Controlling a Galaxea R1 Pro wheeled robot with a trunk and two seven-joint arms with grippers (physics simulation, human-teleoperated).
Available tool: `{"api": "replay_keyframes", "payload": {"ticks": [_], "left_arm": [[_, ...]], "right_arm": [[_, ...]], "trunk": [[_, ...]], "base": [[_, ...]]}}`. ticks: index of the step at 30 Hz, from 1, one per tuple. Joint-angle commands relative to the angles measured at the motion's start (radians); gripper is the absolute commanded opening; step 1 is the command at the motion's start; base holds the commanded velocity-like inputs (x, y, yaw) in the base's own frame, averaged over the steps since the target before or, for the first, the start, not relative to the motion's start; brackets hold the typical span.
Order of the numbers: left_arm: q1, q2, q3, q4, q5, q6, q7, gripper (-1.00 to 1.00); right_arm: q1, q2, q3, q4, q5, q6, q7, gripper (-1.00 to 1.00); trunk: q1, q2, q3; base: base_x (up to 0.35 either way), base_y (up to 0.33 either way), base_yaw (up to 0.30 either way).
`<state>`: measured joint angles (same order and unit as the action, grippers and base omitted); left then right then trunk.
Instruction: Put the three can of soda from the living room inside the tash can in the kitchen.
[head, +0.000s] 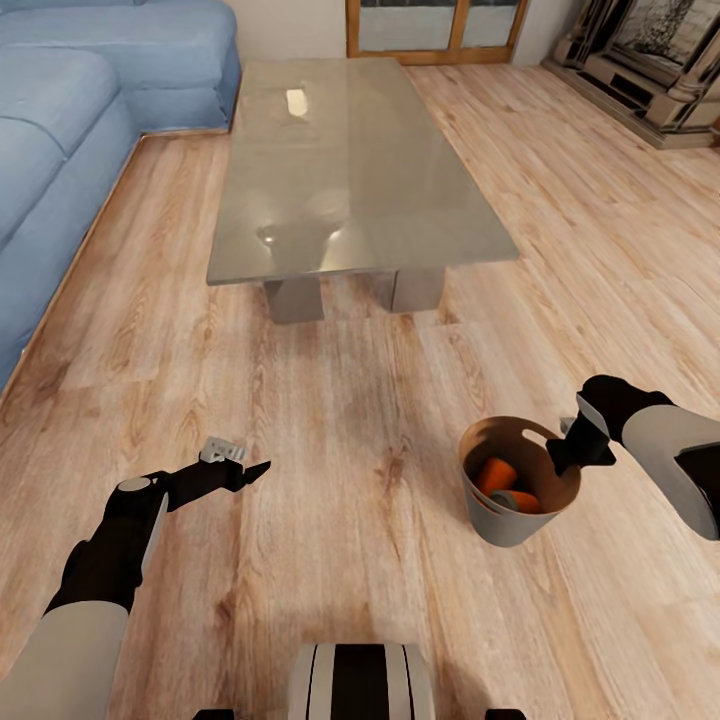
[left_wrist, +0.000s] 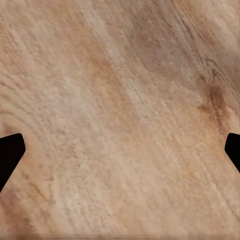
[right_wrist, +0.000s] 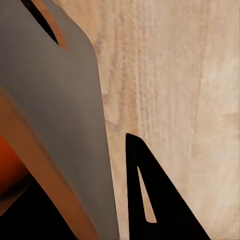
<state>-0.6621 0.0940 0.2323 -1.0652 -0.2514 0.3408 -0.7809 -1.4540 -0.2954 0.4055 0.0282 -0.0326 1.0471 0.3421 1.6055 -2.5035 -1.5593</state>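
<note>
The tash can (head: 500, 525), pale grey outside and coppery inside, is low at my right over the wood floor. Two orange cans of soda (head: 495, 473) (head: 520, 500) lie in it; whether a third is underneath I cannot tell. My right gripper (head: 570, 450) is shut on its far-right rim. In the right wrist view one finger (right_wrist: 160, 200) runs outside the grey wall (right_wrist: 55, 100), and an orange can (right_wrist: 7, 165) shows inside. My left gripper (head: 240, 462) hangs open and empty over bare floor, its fingertips (left_wrist: 10, 150) wide apart.
The glass coffee table (head: 350, 170) stands ahead, with the blue corner sofa (head: 60, 150) at the left. The wood-framed glass doors (head: 440, 25) and the fireplace (head: 650, 60) lie beyond. My base (head: 360, 680) shows at the bottom edge.
</note>
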Motion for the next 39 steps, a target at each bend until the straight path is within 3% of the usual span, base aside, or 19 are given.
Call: {"api": "replay_keyframes", "payload": {"ticks": [1, 16, 17, 39], "left_arm": [[-0.001, 0.0, -0.001, 0.001, 0.0, 0.001, 0.0, 1.0], [-0.001, 0.0, 0.001, -0.001, 0.001, 0.0, -0.005, 1.0], [-0.001, 0.0, 0.001, -0.002, 0.002, 0.0, -0.006, 1.0], [-0.001, -0.013, 0.001, -0.002, 0.001, 0.0, -0.003, 1.0]], "right_arm": [[0.034, -0.002, -0.036, -0.008, 0.02, 0.0, 0.0, -1.0], [0.033, -0.001, -0.036, -0.004, 0.02, 0.0, 0.0, -1.0], [0.033, -0.001, -0.036, -0.004, 0.02, 0.0, 0.0, 1.0], [0.032, -0.002, -0.037, -0.002, 0.018, 0.0, 0.0, 1.0]], "trunk": [[0.001, 0.0, -0.001], [0.001, 0.0, -0.001], [0.001, 0.0, -0.001], [0.001, 0.0, -0.001]], "base": [[0.0, 0.0, 0.0], [0.0, 0.0, 0.0], [0.0, 0.0, 0.0], [0.0, 0.0, 0.0]]}}
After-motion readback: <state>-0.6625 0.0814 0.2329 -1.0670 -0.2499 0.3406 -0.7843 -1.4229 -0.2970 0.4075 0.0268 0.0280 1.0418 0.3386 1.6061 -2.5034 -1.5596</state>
